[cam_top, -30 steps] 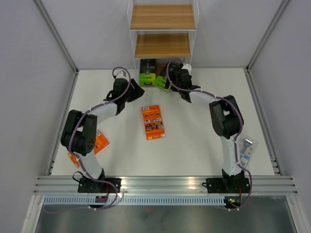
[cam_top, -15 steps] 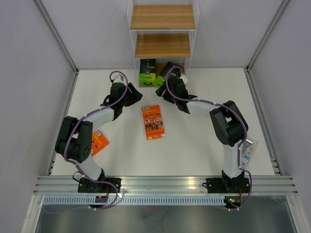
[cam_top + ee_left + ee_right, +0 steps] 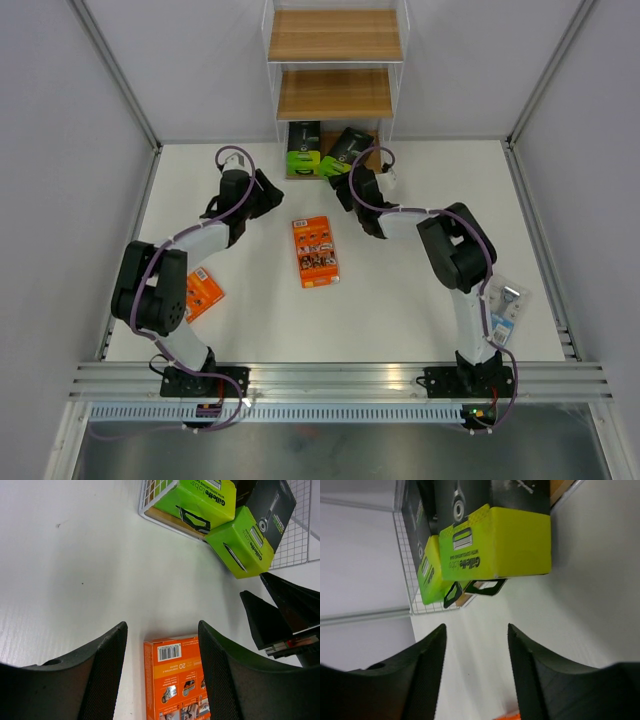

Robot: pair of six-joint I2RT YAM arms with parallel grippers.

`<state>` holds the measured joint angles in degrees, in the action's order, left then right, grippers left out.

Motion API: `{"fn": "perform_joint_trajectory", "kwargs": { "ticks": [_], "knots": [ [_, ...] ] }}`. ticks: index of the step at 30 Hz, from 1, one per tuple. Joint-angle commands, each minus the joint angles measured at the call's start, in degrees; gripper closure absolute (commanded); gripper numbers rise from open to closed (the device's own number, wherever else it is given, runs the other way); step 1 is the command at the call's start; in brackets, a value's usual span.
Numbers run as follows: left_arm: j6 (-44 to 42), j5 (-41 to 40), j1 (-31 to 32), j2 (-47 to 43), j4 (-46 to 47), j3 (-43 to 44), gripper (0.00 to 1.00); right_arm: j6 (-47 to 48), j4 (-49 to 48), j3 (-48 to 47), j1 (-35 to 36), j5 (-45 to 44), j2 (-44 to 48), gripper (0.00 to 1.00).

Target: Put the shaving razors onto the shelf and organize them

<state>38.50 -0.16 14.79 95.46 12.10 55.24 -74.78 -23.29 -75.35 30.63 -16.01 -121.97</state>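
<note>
The shelf [image 3: 335, 93] stands at the back centre. One green-and-black razor pack [image 3: 302, 158] lies in its bottom tier. A second green-and-black pack [image 3: 345, 150] leans beside it, tilted, its green end jutting onto the table. My right gripper [image 3: 343, 190] is open and empty just in front of it; the right wrist view [image 3: 476, 630] shows that pack [image 3: 495, 550] apart from the fingers. My left gripper [image 3: 268, 190] is open and empty. Its wrist view [image 3: 161, 630] looks down at an orange pack [image 3: 175, 680], which lies mid-table [image 3: 315, 250].
A second orange pack [image 3: 203, 292] lies at the left, partly under the left arm. The light blue pack [image 3: 505, 305] lies at the right behind the right arm. Grey walls and rails [image 3: 340, 378] bound the table. The right gripper's fingers [image 3: 285, 610] show in the left wrist view.
My right gripper has moved left in front of the second green pack at the shelf's bottom tier and begun to close. My left gripper has shifted slightly left.
</note>
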Motion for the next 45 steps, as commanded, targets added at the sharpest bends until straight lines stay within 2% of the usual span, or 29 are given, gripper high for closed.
{"fn": "perform_joint_trajectory", "kwargs": {
  "ticks": [1,5,10,18,23,26,27,30,37,45],
  "knots": [
    [-1.5,-0.8,-0.9,-0.6,0.6,-0.4,0.36,-8.6,-3.3,-2.0,0.0,-3.9,-3.4,0.44],
    [-1.5,-0.4,-1.8,-0.5,0.9,-0.4,0.36,-12.6,-4.8,-2.4,0.1,-7.4,-5.1,0.49],
    [-1.4,-0.1,-2.8,-0.5,1.4,-0.6,0.36,-12.7,-4.1,-5.9,0.3,-11.8,-6.5,0.52],
    [-1.5,1.9,-3.9,-0.2,2.2,-0.8,0.36,-15.0,-6.2,-8.6,0.3,-12.1,-10.5,0.55],
    [-1.4,2.4,-4.5,0.5,2.6,-0.9,0.36,-15.3,-4.9,-9.6,0.3,-12.3,-12.0,0.61],
    [-1.4,2.9,-4.9,0.8,2.5,-1.0,0.36,-15.4,-5.0,-9.6,0.2,-12.5,-12.4,0.7],
    [-1.4,2.9,-5.0,0.7,2.5,-1.0,0.36,-15.4,-5.0,-9.4,0.2,-12.5,-12.5,0.84],
    [-1.3,3.0,-5.2,0.4,2.6,-1.3,0.36,-14.8,-4.5,-8.6,0.1,-12.5,-11.7,0.99],
    [-0.9,3.4,-5.3,-0.6,2.6,-1.5,0.36,-11.5,-3.8,-2.1,-1.5,-12.7,-5.9,1.0],
    [-0.9,2.9,-5.3,-1.9,2.2,-2.3,0.37,-4.9,-4.0,3.8,-7.2,-9.3,-1.6,0.99]
  ]
}}
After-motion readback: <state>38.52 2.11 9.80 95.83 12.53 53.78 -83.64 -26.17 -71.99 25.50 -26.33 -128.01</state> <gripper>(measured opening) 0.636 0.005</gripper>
